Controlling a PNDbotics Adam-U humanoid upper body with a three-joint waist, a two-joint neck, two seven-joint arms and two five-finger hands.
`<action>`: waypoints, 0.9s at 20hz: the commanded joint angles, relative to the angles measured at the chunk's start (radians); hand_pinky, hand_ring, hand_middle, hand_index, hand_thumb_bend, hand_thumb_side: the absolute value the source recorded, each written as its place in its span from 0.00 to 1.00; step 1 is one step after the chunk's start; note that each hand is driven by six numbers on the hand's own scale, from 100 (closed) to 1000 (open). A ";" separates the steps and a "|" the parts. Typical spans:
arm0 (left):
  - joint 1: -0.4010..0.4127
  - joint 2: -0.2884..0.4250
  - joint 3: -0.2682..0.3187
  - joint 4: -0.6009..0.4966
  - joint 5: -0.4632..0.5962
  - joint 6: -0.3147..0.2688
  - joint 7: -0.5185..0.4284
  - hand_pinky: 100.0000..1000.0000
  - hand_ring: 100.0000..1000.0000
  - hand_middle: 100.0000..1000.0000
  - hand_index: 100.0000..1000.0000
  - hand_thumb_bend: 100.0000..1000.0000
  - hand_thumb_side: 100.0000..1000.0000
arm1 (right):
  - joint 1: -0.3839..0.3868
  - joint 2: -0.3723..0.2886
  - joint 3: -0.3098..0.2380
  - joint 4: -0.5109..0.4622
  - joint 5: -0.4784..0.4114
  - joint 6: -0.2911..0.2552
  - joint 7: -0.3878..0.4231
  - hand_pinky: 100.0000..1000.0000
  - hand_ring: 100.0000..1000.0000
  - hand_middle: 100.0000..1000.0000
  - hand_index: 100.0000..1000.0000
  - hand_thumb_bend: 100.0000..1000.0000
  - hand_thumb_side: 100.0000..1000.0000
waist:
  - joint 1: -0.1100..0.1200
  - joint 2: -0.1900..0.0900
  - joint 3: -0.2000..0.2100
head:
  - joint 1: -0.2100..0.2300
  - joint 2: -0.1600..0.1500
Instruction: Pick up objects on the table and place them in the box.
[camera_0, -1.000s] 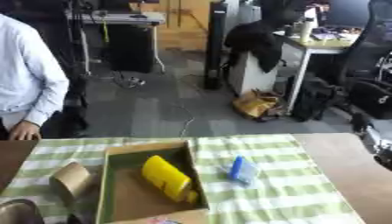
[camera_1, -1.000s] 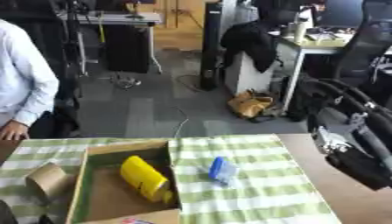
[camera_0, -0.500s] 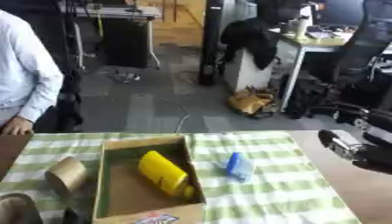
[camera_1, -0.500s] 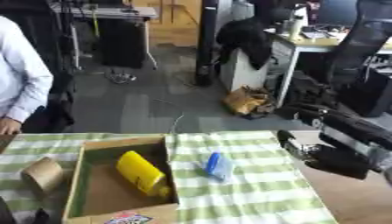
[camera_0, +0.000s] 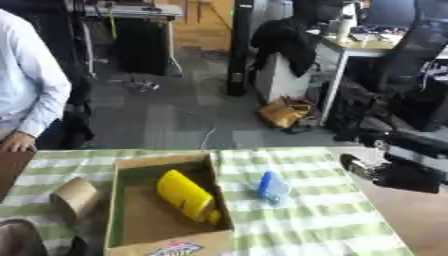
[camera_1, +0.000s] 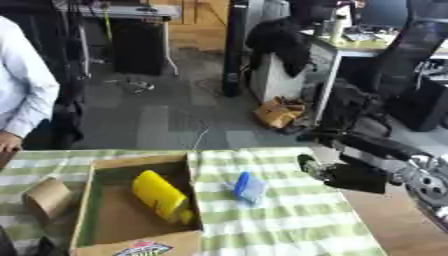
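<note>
the brown roll (camera_0: 74, 197) lies near the tabletop's left edge, just outside the box (camera_0: 120, 210). the yellow bottle (camera_0: 185, 195) lies tilted inside the box, toward its right wall. the blue object (camera_0: 272, 186) sits on the striped cloth (camera_0: 306, 220) just right of the box, apart from it. the right hand (camera_1: 337, 172) hovers near the tabletop's right edge, well clear of the blue object; whether it is released or clenched cannot be told (fingers blur into the dark arm). the left hand is not visible. risk: a low approach from the right may push the blue object against the box wall or drag the cloth.
</note>
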 joint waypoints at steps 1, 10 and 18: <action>-0.024 0.006 -0.003 -0.019 0.005 -0.001 -0.008 0.91 0.96 0.94 0.99 0.00 1.00 | -0.034 -0.036 0.001 0.051 0.053 -0.031 -0.003 0.97 1.00 1.00 1.00 0.00 1.00 | 0.004 -0.010 0.005 | -0.017 -0.022; -0.044 -0.006 -0.009 -0.019 0.006 -0.006 -0.015 0.91 0.96 0.94 0.99 0.00 1.00 | -0.100 0.027 0.038 0.209 0.136 -0.064 -0.094 0.98 1.00 1.00 1.00 0.00 1.00 | 0.007 0.014 0.030 | -0.040 -0.022; -0.042 -0.022 -0.010 -0.019 0.006 -0.003 -0.016 0.91 0.96 0.94 0.99 0.00 1.00 | -0.197 0.133 0.086 0.369 0.331 0.001 -0.282 1.00 1.00 1.00 1.00 0.08 1.00 | 0.024 0.027 0.039 | -0.106 -0.043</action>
